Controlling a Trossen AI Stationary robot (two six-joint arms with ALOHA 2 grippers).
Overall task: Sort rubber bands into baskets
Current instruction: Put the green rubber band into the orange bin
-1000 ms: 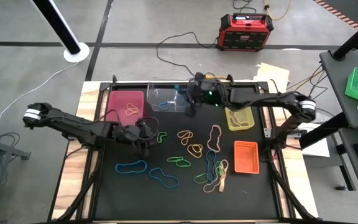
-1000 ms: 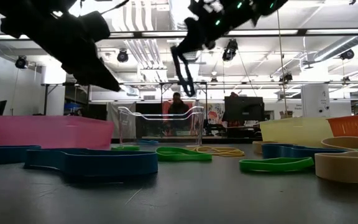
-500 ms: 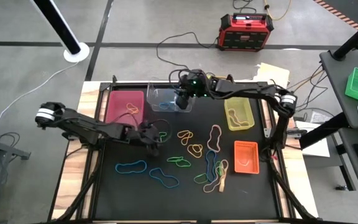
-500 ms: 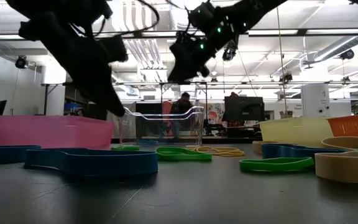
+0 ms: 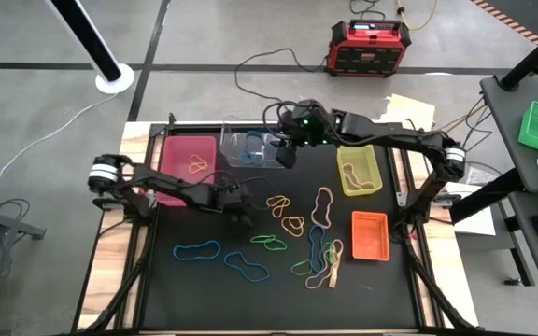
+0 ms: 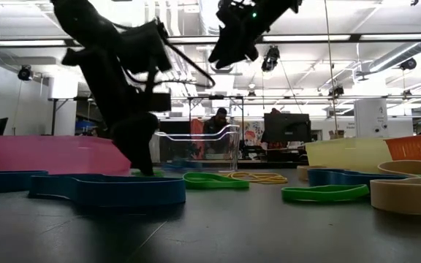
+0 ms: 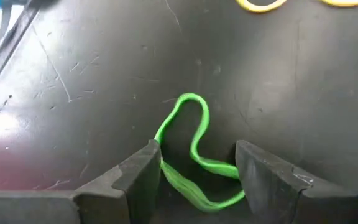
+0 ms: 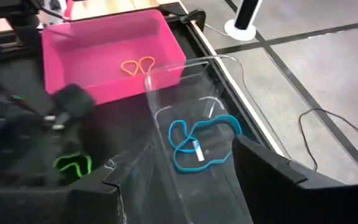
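Observation:
My left gripper (image 5: 244, 213) is low over the black mat, open, with a finger on each side of a crumpled green rubber band (image 7: 194, 155). My right gripper (image 5: 286, 154) hangs open and holds nothing, above the right end of the clear basket (image 5: 250, 147). Blue bands (image 8: 197, 143) lie on that basket's floor. The magenta basket (image 5: 188, 159) holds orange bands (image 8: 137, 65). The yellow-green basket (image 5: 360, 170) and the orange basket (image 5: 369, 234) stand at the right. Several loose bands lie flat on the mat, among them a blue one (image 5: 197, 250). My left gripper comes at the green band from above, pointing down. One bend of the band (image 7: 161, 144) runs close along the inner side of one finger. I cannot tell whether it touches. The band lies flat on the mat.
More loose bands lie between the grippers and the orange basket: yellow (image 5: 279, 202), tan (image 5: 323, 205), green (image 5: 269, 242), blue (image 5: 247, 269). A red-black power box (image 5: 370, 47) sits on the floor beyond the table. People stand in the room behind (image 6: 218, 128).
My left gripper has gone toward the table's right edge and down to the green band. My right gripper swung left over the clear basket and back, rising. The dark band that hung below its fingers is gone from them.

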